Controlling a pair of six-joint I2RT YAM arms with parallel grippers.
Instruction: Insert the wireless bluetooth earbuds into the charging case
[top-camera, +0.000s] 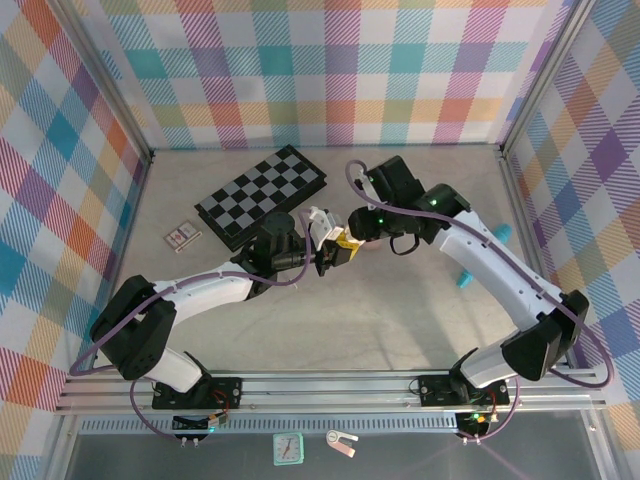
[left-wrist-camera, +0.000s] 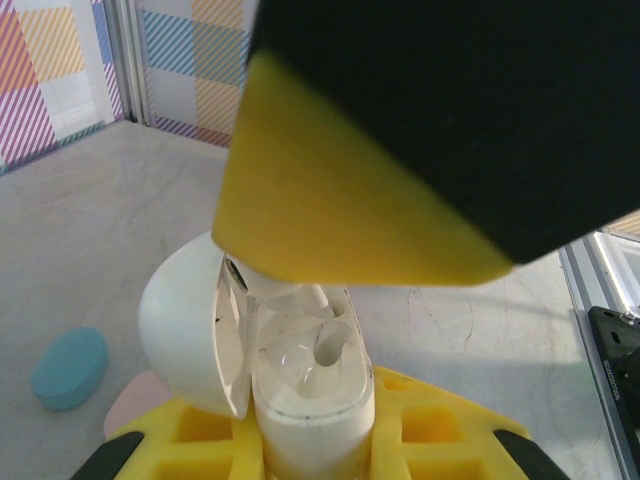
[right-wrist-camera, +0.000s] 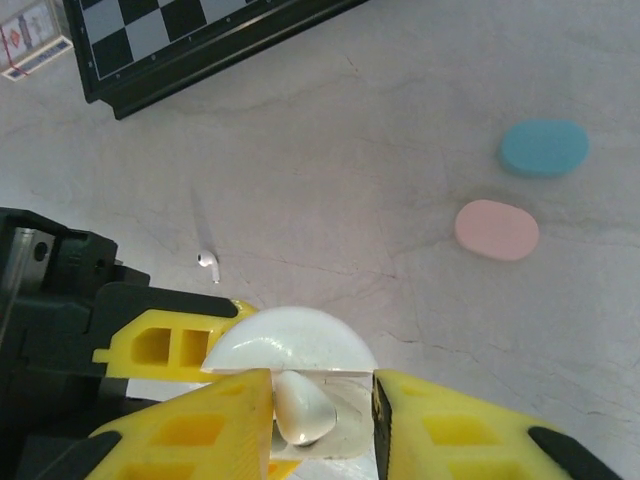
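The pale, veined table (top-camera: 400, 320) carries a black-and-white chessboard (top-camera: 260, 197) toward its back left, with a small flat card box (top-camera: 182, 235) just beside the board's left corner. A teal case (right-wrist-camera: 544, 148) and a pink case (right-wrist-camera: 497, 229) lie near each other but apart, and one white earbud (right-wrist-camera: 208, 262) lies alone on bare surface, in front of the chessboard. A teal cylinder (top-camera: 466, 279), partly hidden, lies toward the right side.

1. Seen from the left wrist, a blurred yellow-and-black jaw hides the top of the white pebble-shaped charging case (left-wrist-camera: 190, 320).
2. Yellow jaws half hide the pale pink oval case (left-wrist-camera: 128, 405).
3. The black-and-white chessboard (right-wrist-camera: 200, 40) is cropped.
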